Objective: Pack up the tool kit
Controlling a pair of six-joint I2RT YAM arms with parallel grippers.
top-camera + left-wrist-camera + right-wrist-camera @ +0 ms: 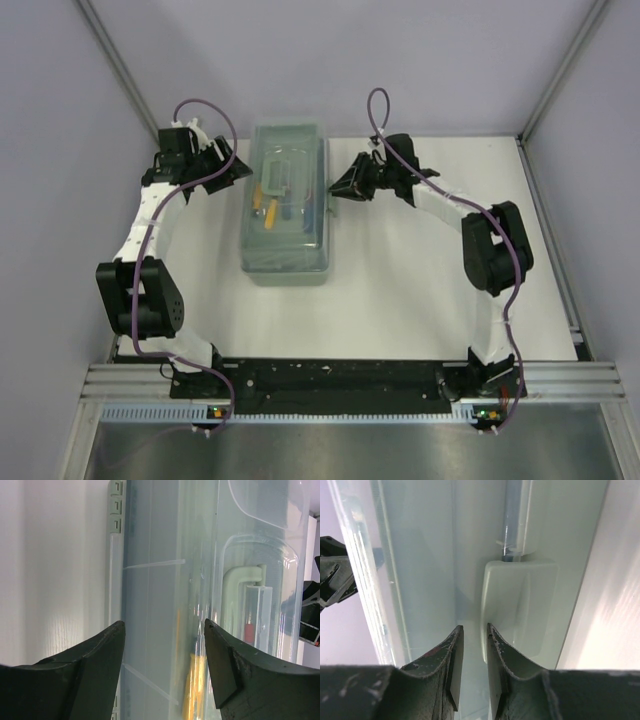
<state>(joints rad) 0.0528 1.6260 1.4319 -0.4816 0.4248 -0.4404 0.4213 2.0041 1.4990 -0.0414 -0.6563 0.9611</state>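
Note:
The tool kit is a grey-green toolbox (285, 215) with its clear lid down, lying lengthwise in the middle of the table. Through the lid I see a yellow handle (192, 685) and a red handle (248, 630) beside the box's pale carry handle (235, 595). My left gripper (238, 168) is at the box's far left side, open, its jaws (164, 622) spanning the lid's edge without touching it. My right gripper (335, 187) is at the far right side. Its jaws (474, 626) stand a narrow gap apart just left of the side latch (520, 610), with nothing between them.
The white table (420, 290) stretches to the right of the box. Grey walls and metal frame posts (120, 70) close in the back and sides. The left arm's elbow (140, 295) sits near the front left, and the right arm's elbow (495, 245) at the right.

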